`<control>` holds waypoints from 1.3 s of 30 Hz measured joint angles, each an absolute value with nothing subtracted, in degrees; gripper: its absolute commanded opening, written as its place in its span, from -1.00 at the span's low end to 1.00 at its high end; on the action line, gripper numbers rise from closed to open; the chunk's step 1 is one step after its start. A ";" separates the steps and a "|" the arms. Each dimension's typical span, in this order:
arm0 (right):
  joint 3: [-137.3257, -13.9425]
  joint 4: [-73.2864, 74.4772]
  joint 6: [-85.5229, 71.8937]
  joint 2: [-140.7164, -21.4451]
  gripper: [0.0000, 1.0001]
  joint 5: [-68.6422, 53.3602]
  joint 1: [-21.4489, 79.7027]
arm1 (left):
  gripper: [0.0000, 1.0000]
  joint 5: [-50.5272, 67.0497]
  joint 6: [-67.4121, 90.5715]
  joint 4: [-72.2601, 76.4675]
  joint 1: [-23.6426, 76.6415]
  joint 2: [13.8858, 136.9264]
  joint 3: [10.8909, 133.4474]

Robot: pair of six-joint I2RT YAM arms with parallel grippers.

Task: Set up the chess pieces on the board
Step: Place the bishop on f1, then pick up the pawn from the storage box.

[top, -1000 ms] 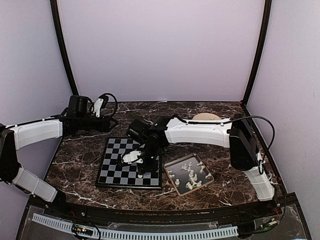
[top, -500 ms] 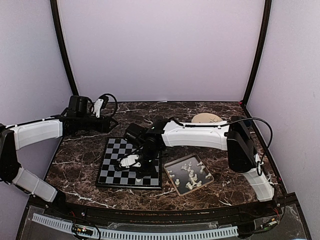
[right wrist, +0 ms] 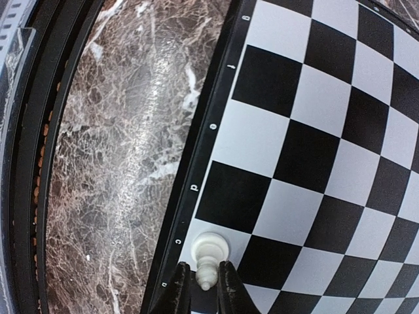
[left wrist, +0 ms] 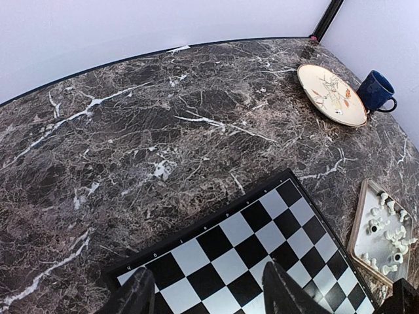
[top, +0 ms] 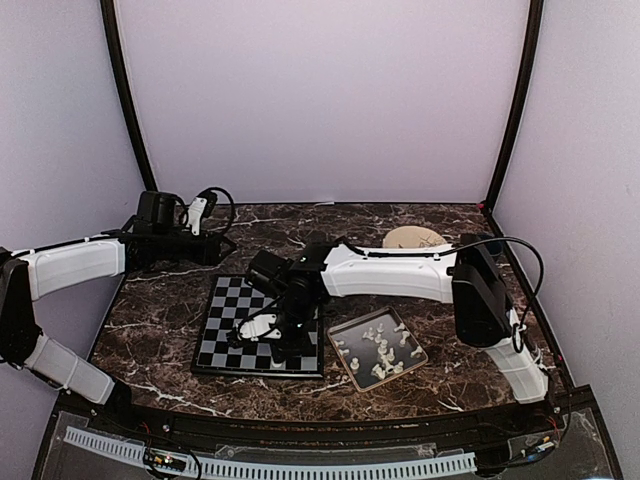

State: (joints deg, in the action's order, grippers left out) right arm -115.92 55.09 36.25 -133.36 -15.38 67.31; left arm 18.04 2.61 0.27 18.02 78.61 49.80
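Right gripper (right wrist: 203, 273): hung low over the near edge of the board (top: 228, 338), fingers pointing down at the border row.
Right jaws: stood narrowly apart on either side of one white piece (right wrist: 211, 251); whether they pressed it or stood just clear could not be told.
White piece: its base sat on a light square in the edge row, beside the border letter c.
Other chess pieces (top: 380, 345): lay loose in the tray (left wrist: 355, 219), just right of the board.
Left gripper (left wrist: 208, 293): hovered above the board's far-left corner, touching nothing.
Left jaws: spread wide, nothing between them.
Board: lay flat on the dark marble table (left wrist: 131, 131).
Plate (left wrist: 330, 95): sat at the far right, with a blue mug (left wrist: 378, 91) just beside it.
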 measured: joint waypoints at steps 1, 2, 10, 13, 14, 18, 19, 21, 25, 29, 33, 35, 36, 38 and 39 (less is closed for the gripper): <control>-115.92 55.29 36.42 -133.40 -0.58 -15.38 67.51 | 0.17 18.04 2.63 0.27 18.02 78.61 49.80; -115.92 55.42 36.36 -133.45 -0.53 -15.35 67.61 | 0.18 18.04 2.63 0.27 18.02 78.61 49.78; -115.92 55.64 36.51 -133.51 -0.20 -13.87 67.99 | 0.18 18.04 2.63 0.27 18.02 78.61 49.80; -115.61 55.53 36.99 -133.38 -0.17 -12.80 67.99 | 0.18 18.04 2.63 0.27 18.02 78.61 49.80; -115.02 55.40 37.06 -132.94 -0.17 -12.40 67.96 | 0.18 18.04 2.63 0.27 18.02 78.61 49.80; -107.48 54.22 37.19 -127.20 -0.19 -11.68 67.07 | 0.18 18.17 2.66 0.27 18.02 78.61 49.80; -104.73 53.76 37.12 -124.68 -0.20 -11.70 66.52 | 0.19 18.22 2.66 0.30 18.02 78.61 49.80; -99.31 52.23 36.73 -119.26 -0.21 -11.77 64.75 | 0.19 18.41 2.68 0.30 18.02 78.61 49.80; -89.34 46.50 34.02 -108.97 -0.24 -11.18 58.24 | 0.19 18.94 2.72 0.32 18.02 78.61 49.80; -79.79 39.75 30.41 -102.83 -0.31 -10.41 49.91 | 0.18 19.46 2.76 0.32 18.02 78.63 49.80; -74.70 37.26 27.77 -101.23 -0.40 -12.27 44.29 | 0.18 19.70 2.79 0.36 18.02 78.83 49.78; -72.44 36.51 27.11 -100.33 -0.42 -13.10 42.59 | 0.18 19.73 2.79 0.36 18.02 79.15 49.80; -71.02 35.99 26.92 -99.63 -0.43 -13.23 42.02 | 0.18 19.75 2.79 0.36 18.02 79.40 49.78; -68.60 35.59 26.76 -98.37 -0.45 -13.26 41.60 | 0.18 19.81 2.79 0.36 18.02 79.96 49.78; -67.83 35.48 26.72 -98.02 -0.46 -13.26 41.58 | 0.18 19.88 2.79 0.34 18.02 80.20 49.80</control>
State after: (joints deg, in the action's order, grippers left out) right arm -67.83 35.48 26.72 -98.02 -13.26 41.58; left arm 19.88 2.79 0.34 18.02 80.20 49.80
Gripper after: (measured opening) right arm 0.282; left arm 0.589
